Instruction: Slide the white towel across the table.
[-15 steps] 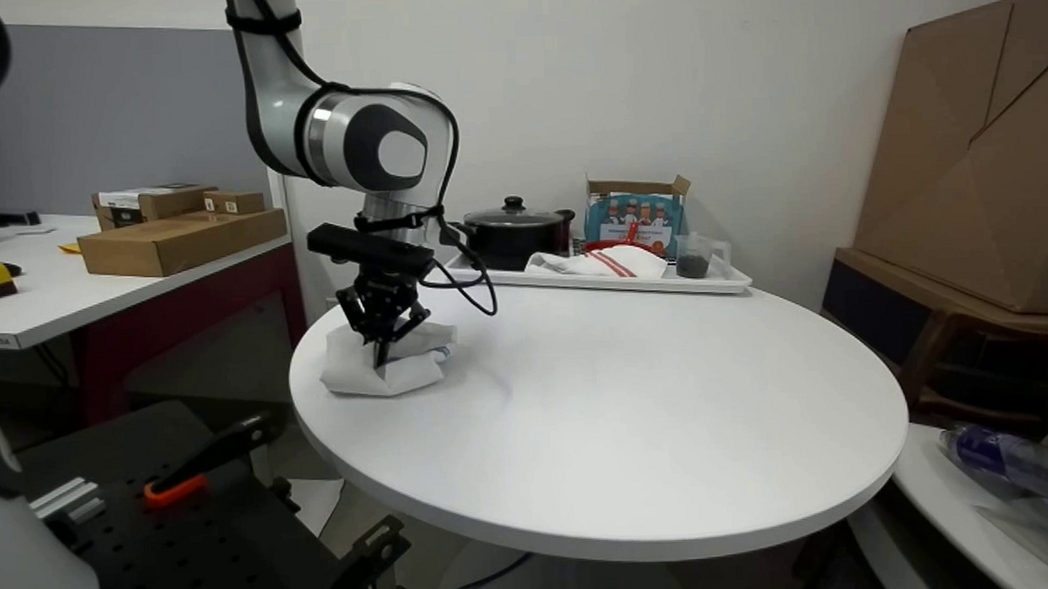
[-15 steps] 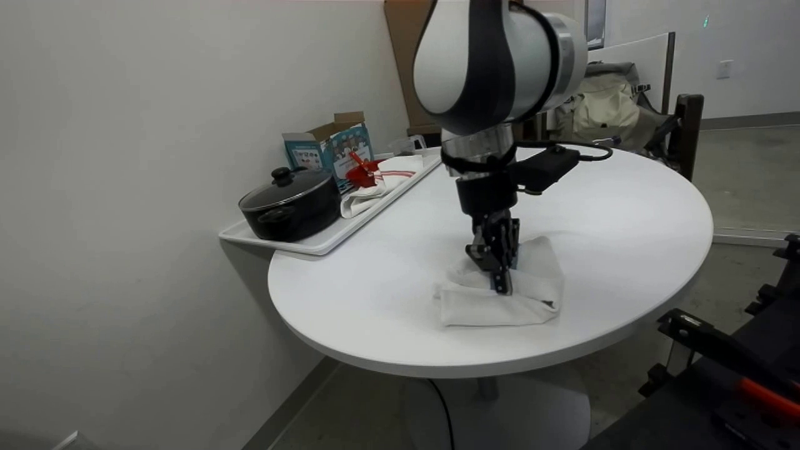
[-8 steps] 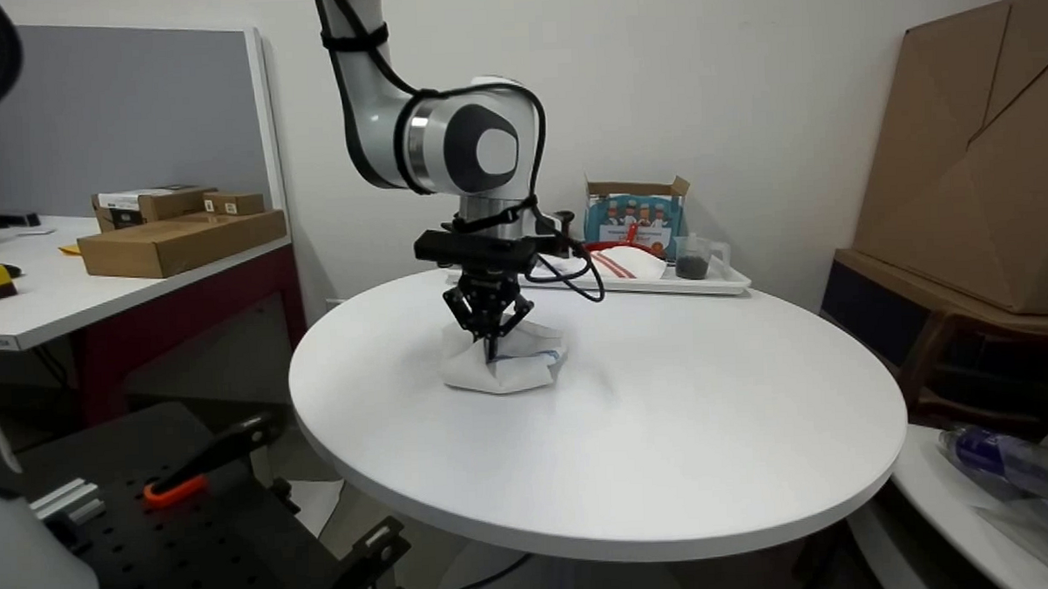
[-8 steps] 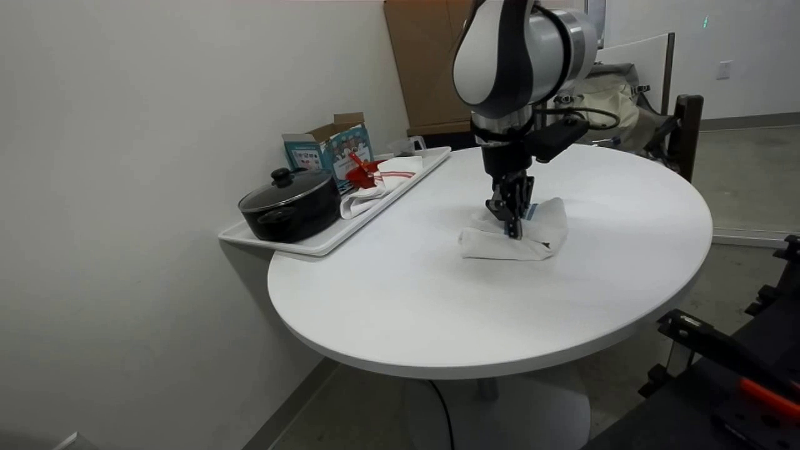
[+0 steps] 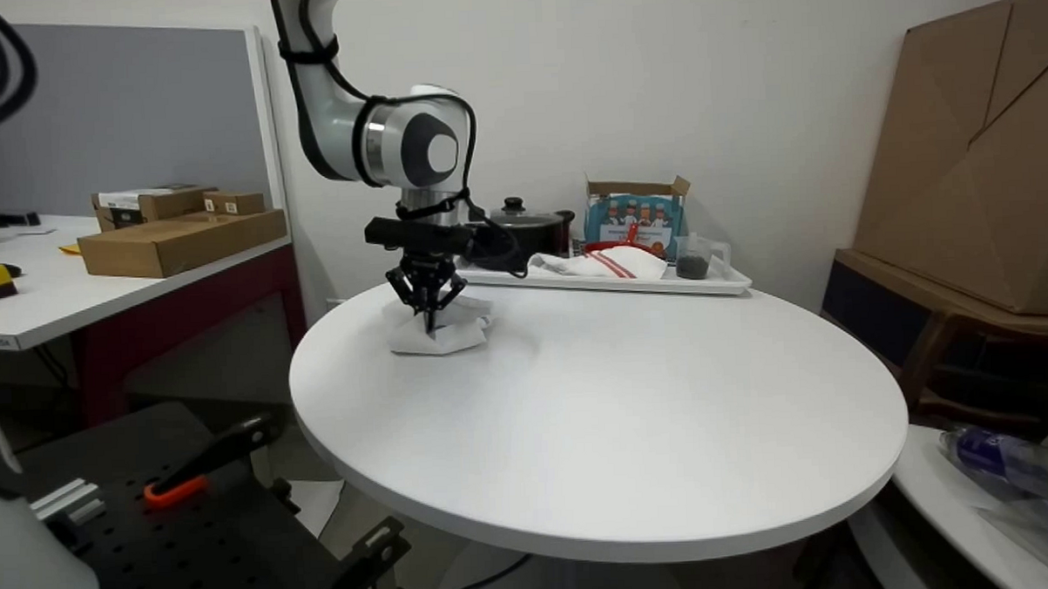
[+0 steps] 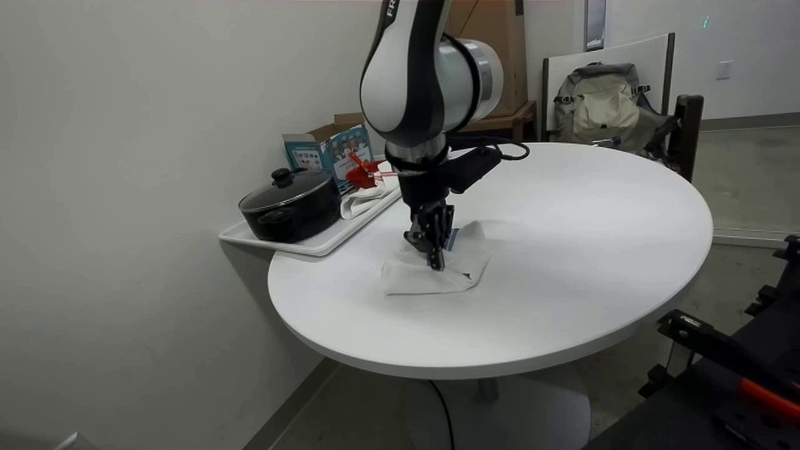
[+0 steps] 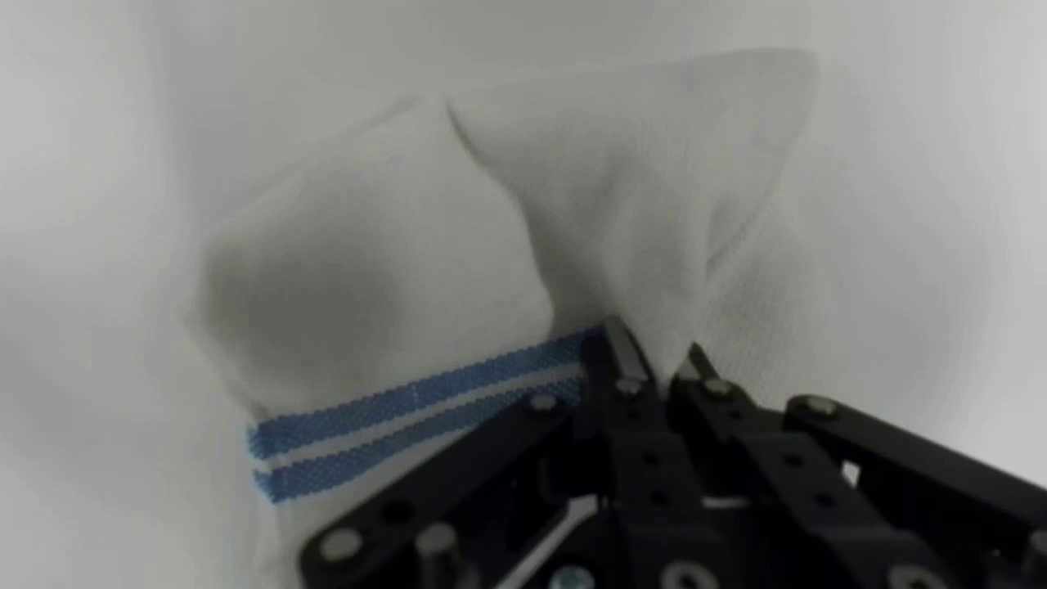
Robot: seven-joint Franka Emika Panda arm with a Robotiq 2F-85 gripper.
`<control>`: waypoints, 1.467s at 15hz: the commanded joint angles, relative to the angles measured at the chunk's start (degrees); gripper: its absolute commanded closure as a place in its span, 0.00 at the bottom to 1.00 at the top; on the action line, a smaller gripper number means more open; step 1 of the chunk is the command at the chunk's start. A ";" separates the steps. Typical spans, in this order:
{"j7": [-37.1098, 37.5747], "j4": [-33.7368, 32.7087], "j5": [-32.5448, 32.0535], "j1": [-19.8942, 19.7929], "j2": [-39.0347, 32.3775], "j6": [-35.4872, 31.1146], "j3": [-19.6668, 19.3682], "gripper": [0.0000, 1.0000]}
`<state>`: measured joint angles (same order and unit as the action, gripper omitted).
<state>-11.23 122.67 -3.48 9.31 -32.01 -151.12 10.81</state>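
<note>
The white towel (image 5: 457,338) with blue stripes lies bunched on the round white table (image 5: 633,430), near its back left in this exterior view. It also shows in an exterior view (image 6: 412,286) on the near part of the table. My gripper (image 5: 430,326) points down into the towel's middle and touches it. In the wrist view the fingers (image 7: 658,360) are shut on a pinched fold of the towel (image 7: 376,262), with the blue stripe left of the fingers. The rest of the towel is bunched in folds around the fingers. The fingertips are partly hidden by the cloth in both exterior views.
A white tray (image 5: 724,285) sits at the table's wall side. It holds a black lidded pot (image 6: 290,209), a cloth with red stripes (image 5: 619,263), a red utensil (image 6: 362,174), a blue box (image 5: 635,216) and a clear cup (image 5: 694,258). A wall stands behind it.
The towel slides with my gripper, held throughout. In an exterior view it went right, then back left and away from the camera; it now lies nearer the tray than one second ago.
</note>
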 commanded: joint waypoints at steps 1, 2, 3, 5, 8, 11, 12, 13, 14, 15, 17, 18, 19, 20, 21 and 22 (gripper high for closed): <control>-3.64 5.15 0.73 -0.50 0.21 -0.43 4.44 0.98; -5.03 7.87 0.94 -1.13 1.41 -1.06 5.62 0.98; -6.81 11.16 1.51 -2.29 2.88 -1.51 6.83 0.98; -9.12 16.63 2.33 -4.18 5.67 -1.87 7.91 0.98; -9.70 22.64 1.62 -6.59 10.04 -2.14 5.20 0.98; -8.54 21.67 0.50 -9.26 11.40 -3.33 0.15 0.98; -8.90 19.32 1.59 -10.50 10.65 -3.24 -0.58 0.98; -8.29 17.31 1.29 -10.69 9.78 -3.83 -1.65 0.98; -8.03 14.52 1.71 -10.88 8.38 -3.36 -1.76 0.98; -6.67 11.66 1.18 -10.06 6.87 -3.03 -2.15 0.98; -3.75 6.22 -0.39 -7.07 3.61 -2.11 -2.32 0.98; -3.07 4.15 -1.06 -5.69 2.21 -1.99 -2.19 0.98; -2.49 2.29 -1.33 -4.15 0.68 -1.11 -1.66 0.98; -2.42 0.81 -1.23 -3.01 -0.69 -0.22 -1.01 0.98; -2.44 0.41 -1.64 -1.47 -1.74 0.30 -0.49 0.98; -2.76 0.25 -2.23 -0.20 -2.20 0.84 -0.07 0.98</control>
<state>-15.33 126.26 -3.58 5.68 -30.05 -152.43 9.80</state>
